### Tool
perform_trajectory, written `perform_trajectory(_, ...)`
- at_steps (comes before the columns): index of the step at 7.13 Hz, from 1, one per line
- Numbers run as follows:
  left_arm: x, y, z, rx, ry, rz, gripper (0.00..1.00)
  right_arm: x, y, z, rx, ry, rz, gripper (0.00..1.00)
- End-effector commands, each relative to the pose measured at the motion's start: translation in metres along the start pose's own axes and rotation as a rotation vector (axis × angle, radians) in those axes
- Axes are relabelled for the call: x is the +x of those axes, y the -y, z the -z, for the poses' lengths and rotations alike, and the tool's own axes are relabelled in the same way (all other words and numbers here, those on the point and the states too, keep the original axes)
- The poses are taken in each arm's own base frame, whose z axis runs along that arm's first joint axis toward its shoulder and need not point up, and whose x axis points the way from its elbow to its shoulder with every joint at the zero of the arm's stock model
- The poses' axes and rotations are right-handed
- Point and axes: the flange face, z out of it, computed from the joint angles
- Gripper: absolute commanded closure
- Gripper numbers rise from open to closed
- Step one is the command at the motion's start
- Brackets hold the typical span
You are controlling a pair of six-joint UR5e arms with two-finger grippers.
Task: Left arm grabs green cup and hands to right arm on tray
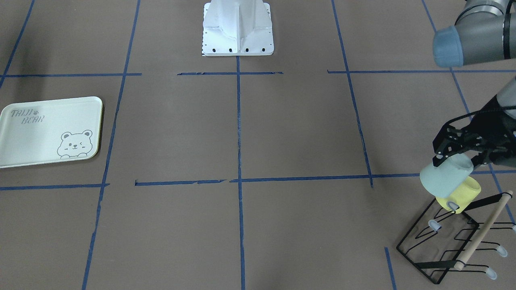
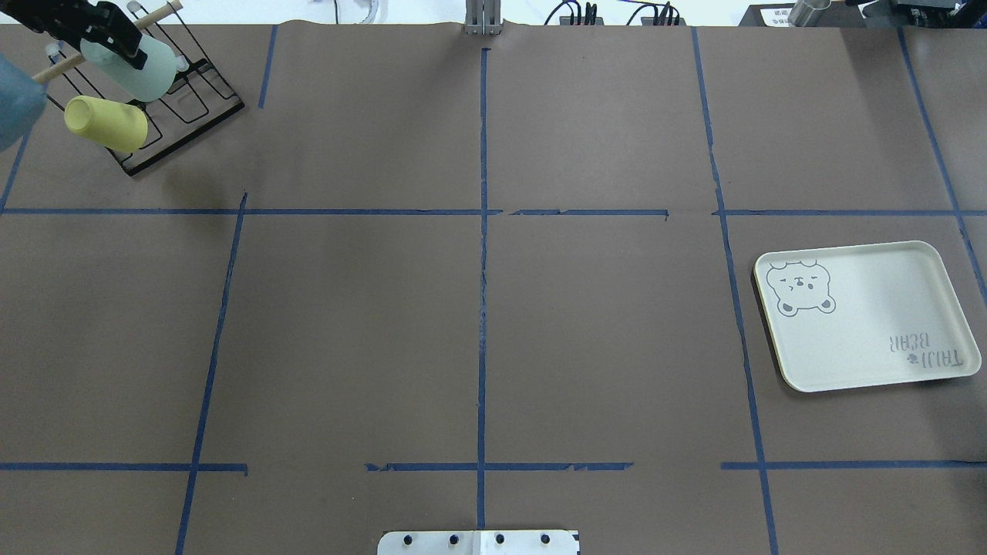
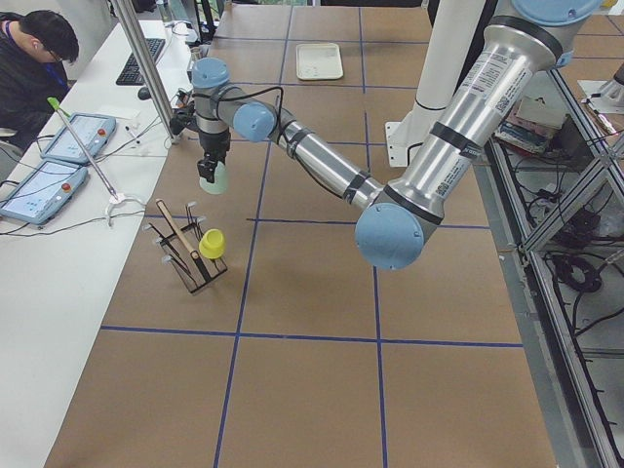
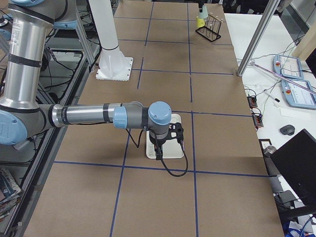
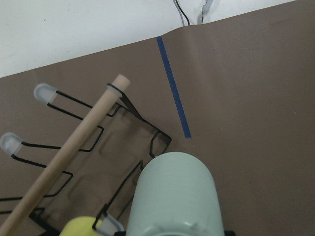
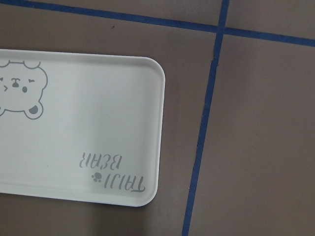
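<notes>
My left gripper (image 1: pixel 455 155) is shut on the rim of the green cup (image 1: pixel 445 177) and holds it tilted in the air just above the black wire rack (image 1: pixel 439 245). The cup also shows in the overhead view (image 2: pixel 143 69), the exterior left view (image 3: pixel 214 178) and the left wrist view (image 5: pixel 172 196). The tray (image 1: pixel 40 133) lies bare at the table's other end and also shows in the overhead view (image 2: pixel 871 308). My right gripper (image 4: pixel 165 143) hangs over the tray (image 6: pixel 88 128). It shows only in the exterior right view, and it is open.
A yellow cup (image 1: pixel 463 195) sits on a prong of the rack, right under the green cup. A wooden dowel (image 5: pixel 69 157) crosses the rack. The robot's white base (image 1: pixel 238 28) stands at the table's edge. An operator (image 3: pixel 34 58) sits at a side desk.
</notes>
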Motion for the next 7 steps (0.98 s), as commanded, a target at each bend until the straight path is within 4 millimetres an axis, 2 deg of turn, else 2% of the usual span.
perform_trajectory(1, -0.015, -0.053, 0.007, -0.005, 0.001, 0.045, 0.8, -0.016, 0.01, 0.001, 0.025, 0.053, -0.004, 0.0)
perform_trajectory(2, -0.009, -0.056, 0.002, 0.009, -0.014, 0.118, 0.8, -0.041, 0.019, -0.009, 0.047, 0.075, -0.029, 0.0)
perform_trajectory(3, 0.002, -0.063, -0.008, 0.037, -0.05, 0.164, 0.8, -0.077, 0.031, -0.023, 0.088, 0.104, -0.063, 0.0)
perform_trajectory(4, 0.005, -0.081, -0.024, 0.057, -0.091, 0.224, 0.8, -0.117, 0.039, -0.03, 0.137, 0.16, -0.094, 0.0)
perform_trajectory(5, 0.014, -0.097, -0.032, 0.101, -0.162, 0.272, 0.8, -0.154, 0.049, -0.028, 0.181, 0.233, -0.118, 0.0)
perform_trajectory(6, 0.03, -0.116, -0.043, 0.115, -0.248, 0.342, 0.8, -0.196, 0.058, -0.03, 0.221, 0.297, -0.052, 0.0)
perform_trajectory(7, 0.06, -0.137, -0.055, 0.109, -0.35, 0.396, 0.8, -0.224, 0.056, -0.033, 0.228, 0.359, -0.043, 0.0)
